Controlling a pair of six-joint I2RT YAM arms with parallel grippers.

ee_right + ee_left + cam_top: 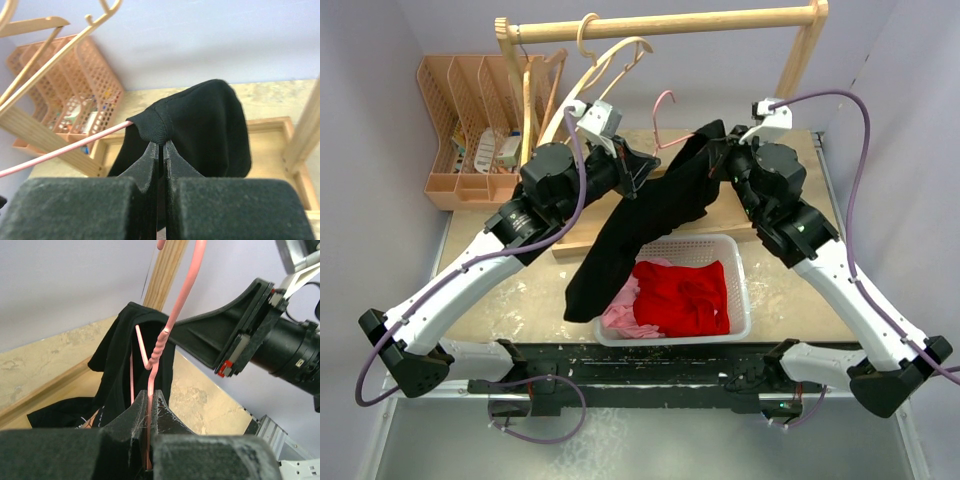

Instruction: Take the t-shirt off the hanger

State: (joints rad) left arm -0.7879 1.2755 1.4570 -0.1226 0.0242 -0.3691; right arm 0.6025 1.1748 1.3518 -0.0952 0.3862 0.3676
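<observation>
Overhead, one black t-shirt [640, 215] sags between the two arms, threaded on one pink hanger [159, 347] and trailing toward 7 o'clock. The left gripper [150, 400] is clamped on the hanger's wire. The right gripper [161, 147] pinches the shirt, apparently at its ribbed collar. At 6 o'clock from the shirt, one white basket [744, 290] holds two garments: one red [685, 295], one pink [620, 312].
</observation>
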